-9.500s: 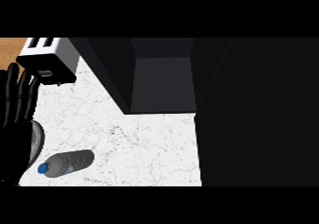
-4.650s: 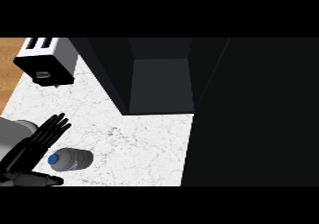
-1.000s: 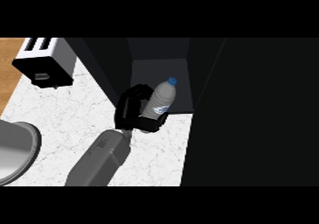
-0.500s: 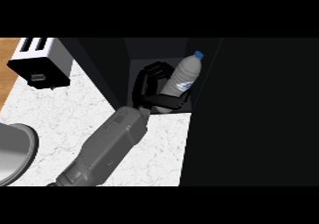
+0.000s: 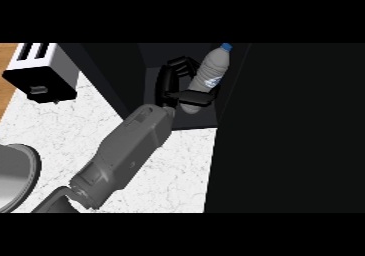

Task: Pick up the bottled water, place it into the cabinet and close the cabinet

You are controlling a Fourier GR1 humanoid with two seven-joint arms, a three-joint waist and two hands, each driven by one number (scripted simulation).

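While the grey forearm reaches up from the lower left across the white marbled desk, the left hand sits inside the dark open cabinet, its black fingers and thumb curled round the bottled water. That bottle stands nearly upright, tilted slightly to the right, blue cap at the top, within the cabinet's opening; whether its base touches the cabinet floor is hard to make out in the shadow. At upper left a toaster stands on the desk, well apart from the hand.
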